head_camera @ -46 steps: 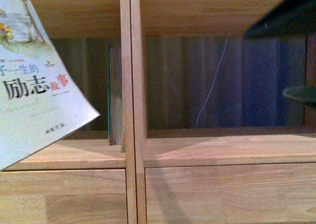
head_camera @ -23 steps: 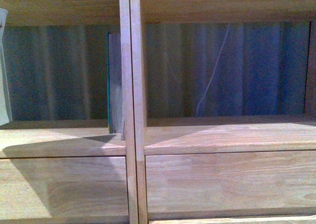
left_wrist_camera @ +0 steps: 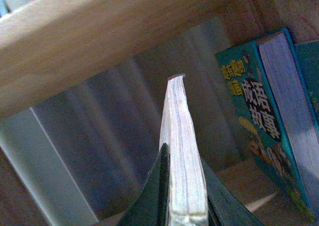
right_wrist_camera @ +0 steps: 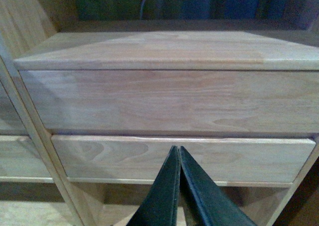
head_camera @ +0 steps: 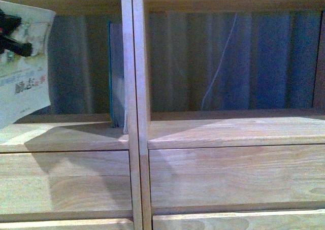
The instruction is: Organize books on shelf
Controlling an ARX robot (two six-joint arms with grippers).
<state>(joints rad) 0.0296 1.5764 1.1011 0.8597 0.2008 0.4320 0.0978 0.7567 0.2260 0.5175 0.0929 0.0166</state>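
The pale-covered paperback (head_camera: pixel 25 72) hangs at the left of the shelf's (head_camera: pixel 134 113) left compartment, its cover facing me. My left gripper (head_camera: pixel 12 34) is shut on it. In the left wrist view the jaws (left_wrist_camera: pixel 182 156) pinch its spine inside the compartment. The teal-edged book (head_camera: pixel 116 77) stands upright against the central upright; it also shows in the left wrist view (left_wrist_camera: pixel 254 116), apart from the held book. My right gripper (right_wrist_camera: pixel 178 153) is shut and empty, low in front of the drawer fronts (right_wrist_camera: pixel 174 101). It is not in the front view.
The right compartment (head_camera: pixel 228 128) holds no books. Behind the open back hang a blue-grey pleated curtain (head_camera: pixel 269 57) and a thin white cable (head_camera: pixel 218 72). A shelf board (left_wrist_camera: pixel 99 36) lies close over the held book.
The paperback swung from low and large at the left, almost out of view, and is now back higher at the left compartment. The right arm has left the front view.
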